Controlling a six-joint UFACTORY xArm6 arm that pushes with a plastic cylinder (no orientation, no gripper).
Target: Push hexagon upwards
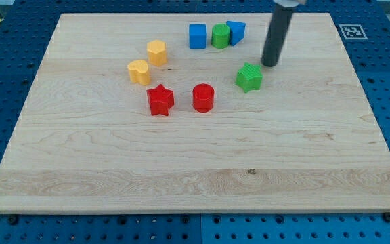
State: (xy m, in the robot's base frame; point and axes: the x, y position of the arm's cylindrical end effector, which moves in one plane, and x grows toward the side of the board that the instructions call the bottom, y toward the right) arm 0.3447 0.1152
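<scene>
My tip (270, 64) rests on the wooden board (195, 163) at the upper right, just up and right of a green star-shaped block (249, 76), with a small gap between them. A yellow hexagon-like block (156, 51) stands at the upper left of the group, far to the left of the tip. A yellow heart-like block (139, 71) sits just below and left of it.
A blue cube (197, 36), a green cylinder (220, 35) and a second blue block (235, 31) stand in a row near the top edge. A red star (160, 100) and a red cylinder (203, 97) sit near the middle.
</scene>
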